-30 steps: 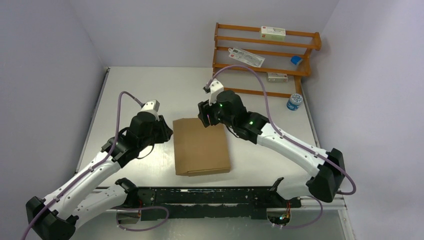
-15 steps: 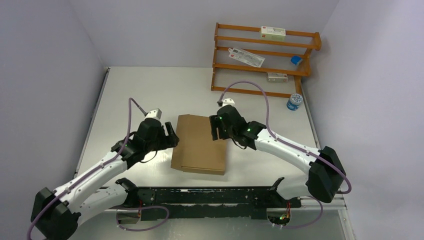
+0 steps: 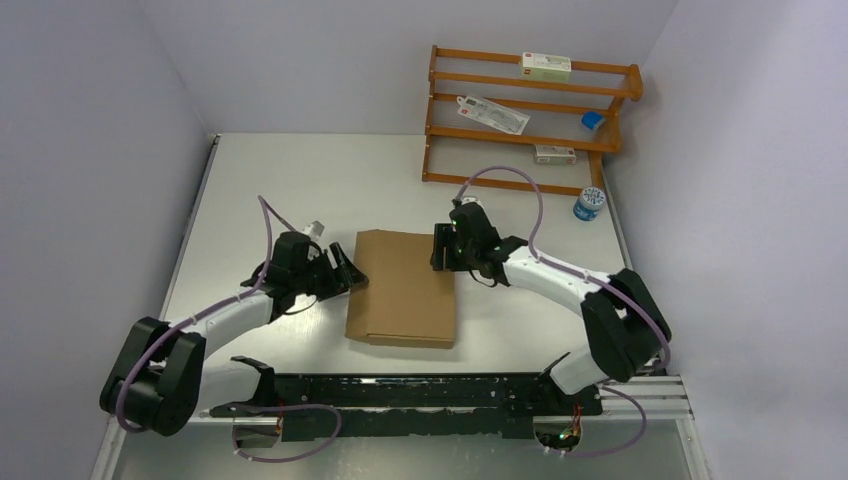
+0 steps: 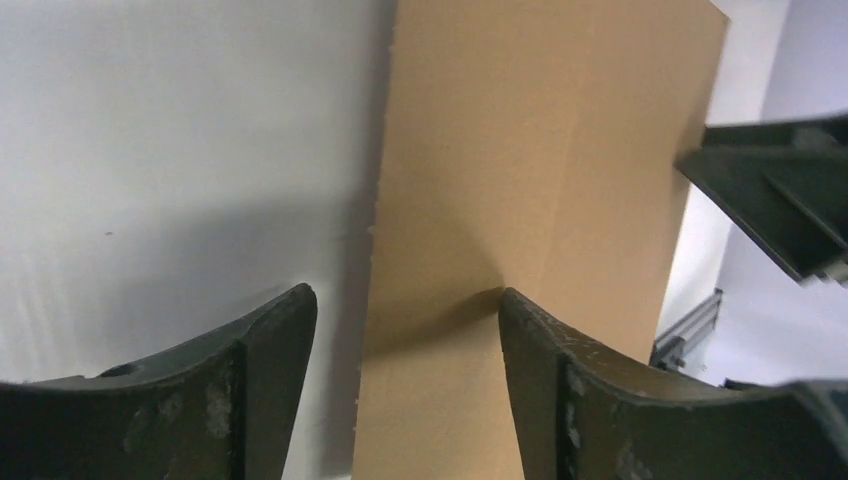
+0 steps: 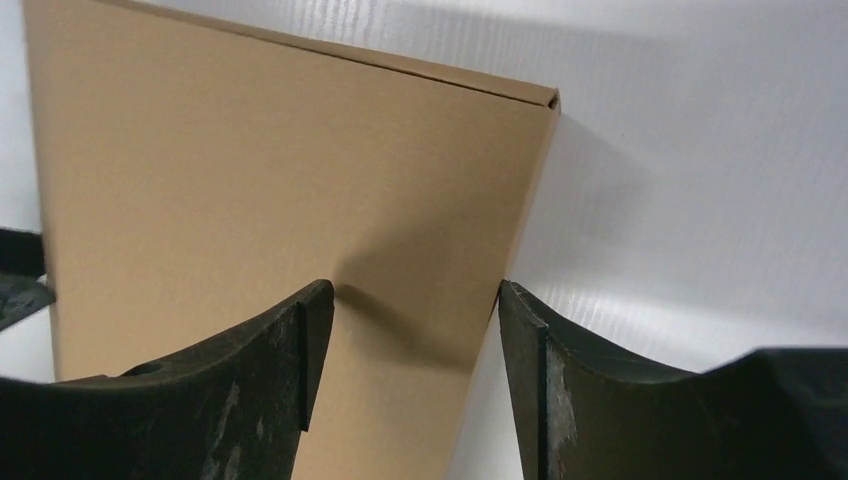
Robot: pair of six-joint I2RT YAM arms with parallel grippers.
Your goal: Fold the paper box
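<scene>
My left gripper (image 3: 349, 272) and right gripper (image 3: 440, 252) are wide open, holding nothing, flanking the plain brown box (image 3: 400, 292). No print shows on that carton (image 3: 545, 66).

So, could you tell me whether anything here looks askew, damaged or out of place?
Nothing much: the paper box lies closed and flat, turned slightly off square to the table; no tears or crushed corners show.

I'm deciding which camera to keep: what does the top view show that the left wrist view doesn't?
Only the top view: the wooden rack, the blue-lidded jar and the cardboard box's whole outline. Only the left wrist view: the box's ragged left edge up close, inside the open left claw. Both: the box, the white table and part of the right claw.
</scene>
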